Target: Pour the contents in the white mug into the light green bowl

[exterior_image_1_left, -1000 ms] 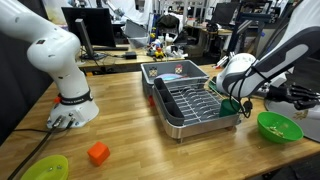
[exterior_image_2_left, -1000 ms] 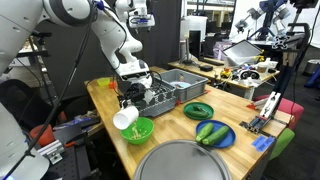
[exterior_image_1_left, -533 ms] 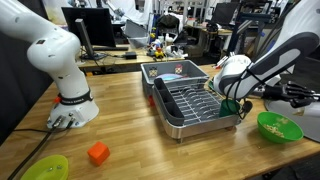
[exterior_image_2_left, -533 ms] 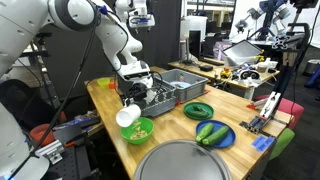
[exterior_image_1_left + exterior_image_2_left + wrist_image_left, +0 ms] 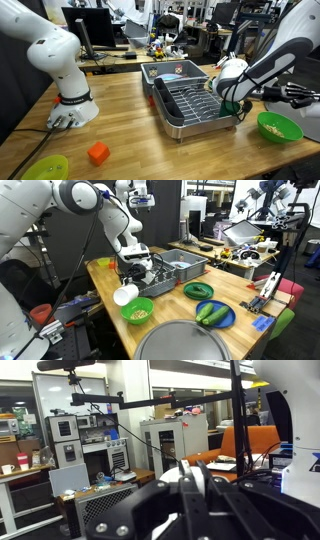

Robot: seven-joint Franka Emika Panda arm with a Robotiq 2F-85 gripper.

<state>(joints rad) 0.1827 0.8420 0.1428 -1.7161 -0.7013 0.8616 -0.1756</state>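
My gripper (image 5: pixel 128 284) is shut on the white mug (image 5: pixel 126 294) and holds it tipped on its side, mouth outward, just above the near rim of the light green bowl (image 5: pixel 138 311). Pale tan crumbly bits (image 5: pixel 140 308) lie inside the bowl. In an exterior view the bowl (image 5: pixel 279 127) stands at the table's right end with tan bits in it, and the mug shows in part at the picture's right edge. In the wrist view the black fingers (image 5: pixel 190 485) clamp the mug's white wall (image 5: pixel 172 476).
A grey dish rack (image 5: pixel 190 100) (image 5: pixel 176 272) stands beside the bowl. A flat yellow-green dish (image 5: pixel 45 168) and an orange block (image 5: pixel 97 153) lie at the far table end. A green plate (image 5: pixel 198 290), a blue plate (image 5: pixel 212 314) and a grey round lid (image 5: pixel 190 340) sit nearby.
The mug is still tipped over the bowl. Tan bits lie in the bowl, as they did a second ago.
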